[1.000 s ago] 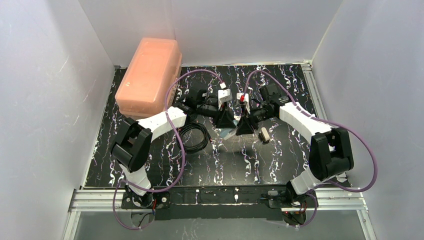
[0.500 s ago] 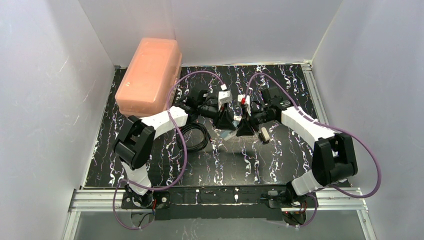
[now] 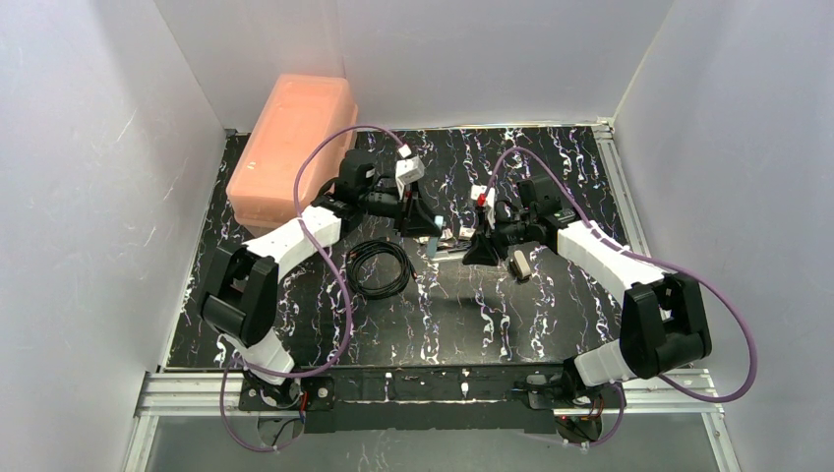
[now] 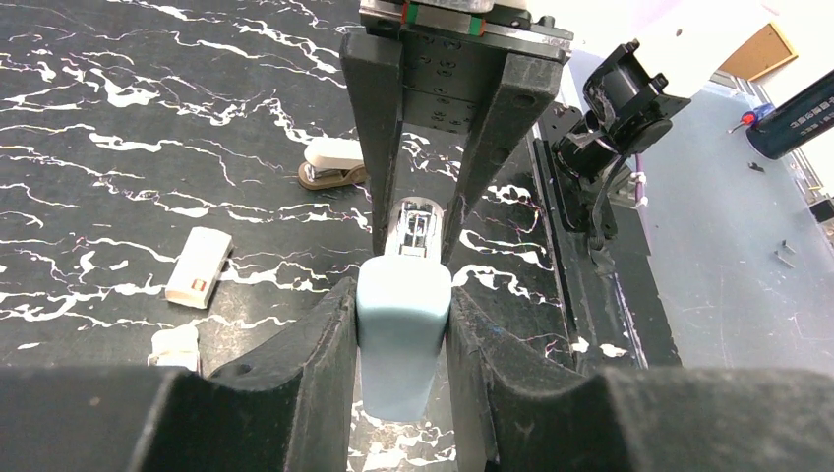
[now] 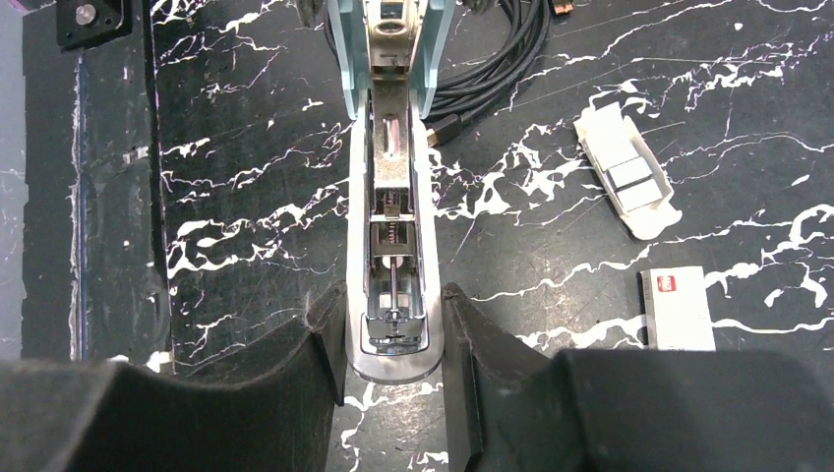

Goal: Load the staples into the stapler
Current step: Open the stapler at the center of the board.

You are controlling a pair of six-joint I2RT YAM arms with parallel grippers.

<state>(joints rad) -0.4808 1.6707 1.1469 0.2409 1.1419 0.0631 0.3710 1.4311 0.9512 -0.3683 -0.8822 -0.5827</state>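
1. The left tool (image 4: 400, 295) is pinched on the light-blue cover end of the stapler (image 4: 398, 354). Its pads sit flat on both sides and the jaws are only narrowly apart.
2. The right tool (image 5: 391, 300) is clamped on the opposite end, around the rounded silver base, so the stapler spans between the two tools. It is held clear of the surface (image 3: 472, 324).
3. The stapler is hinged open. The blue cover is up at the left tool's end, and the metal channel faces up with its spring and rod showing.
4. The staples (image 5: 629, 175) are silvery strips sitting in a small white tray on the surface. In the right wrist view they lie right of the stapler, apart from it. A white box (image 5: 679, 307) with a red label lies near the tray.
5. Further out, a coiled black cable (image 3: 382, 267) sits beside the left tool, and a pink box (image 3: 290, 147) is in the far-left corner. There's a small white-and-tan item (image 3: 521, 264) just beside the right tool, but I can't tell what it is.
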